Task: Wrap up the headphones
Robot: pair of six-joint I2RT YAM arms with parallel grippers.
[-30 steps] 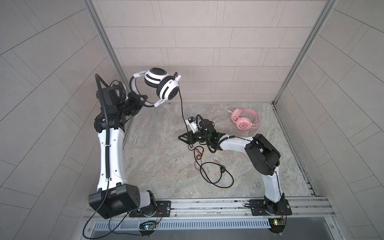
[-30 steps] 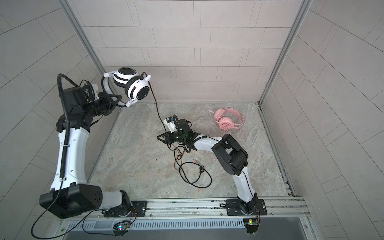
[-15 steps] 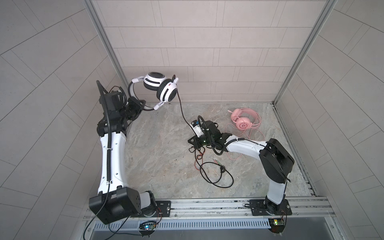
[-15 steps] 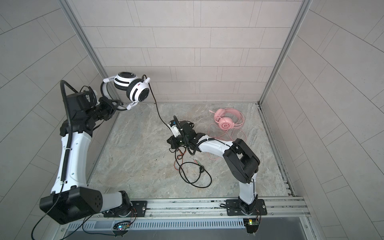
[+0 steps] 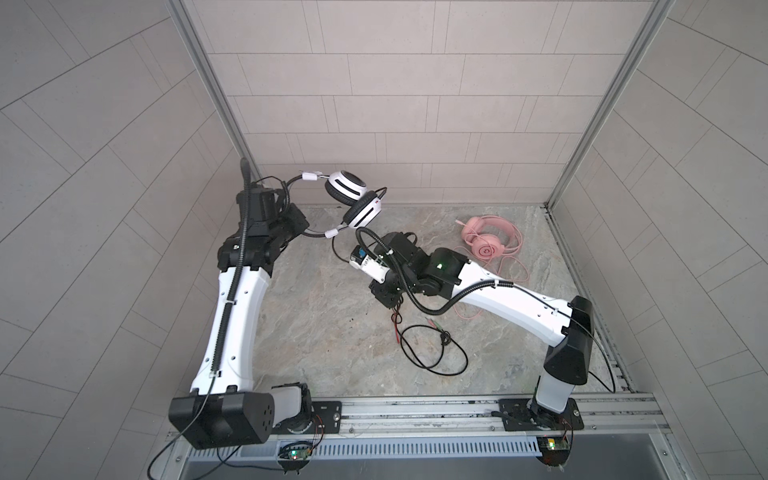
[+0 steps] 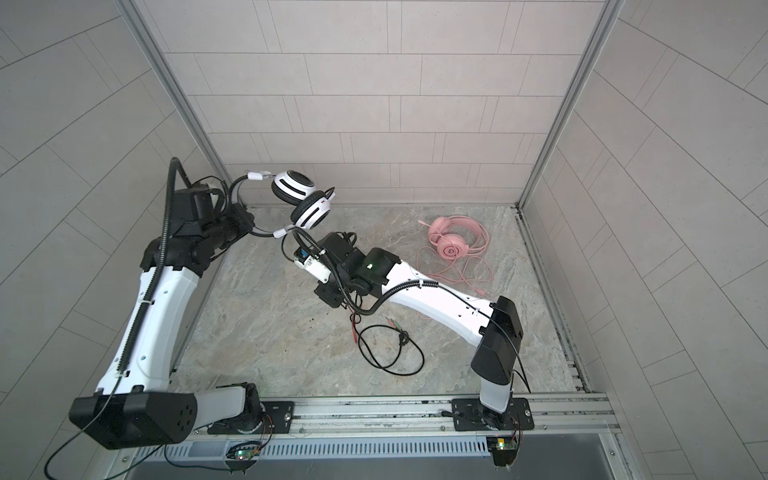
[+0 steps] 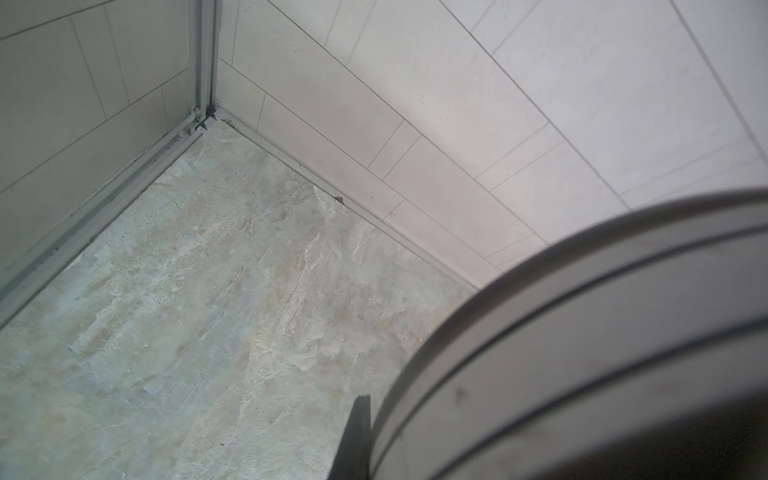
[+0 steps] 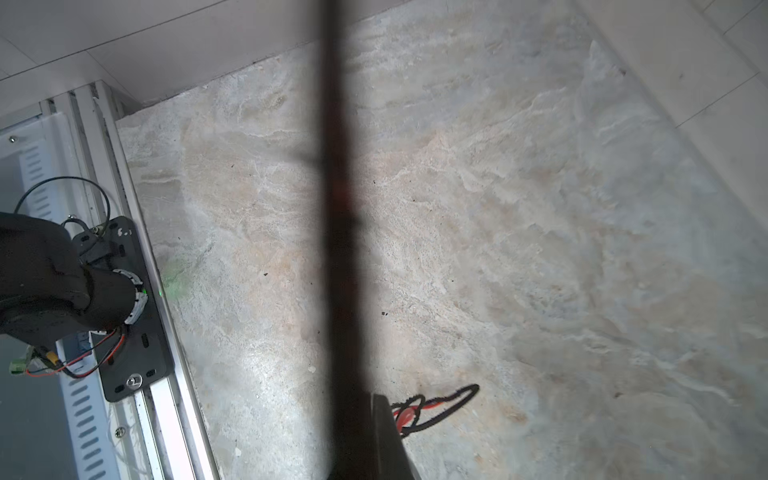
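Marbled stone tabletop (image 5: 324, 332) carries the all-pink headset (image 5: 490, 241) near its back right corner. Left hand (image 5: 304, 231) holds the white-and-black headset (image 5: 353, 199) aloft by its wire headband; right hand (image 5: 386, 301) pinches its black-and-red cable (image 8: 336, 291).

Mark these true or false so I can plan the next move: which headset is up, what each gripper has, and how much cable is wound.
1. The left gripper holds the white-and-black headset clear of the table by its headband. True.
2. The pink headset is in the right gripper. False: it lies on the table near the back right corner, with neither gripper on it.
3. The right gripper is shut on the black cable near the middle of the table. True.
4. The black cable is fully wound around its headset. False: a large loop of it lies loose on the table.
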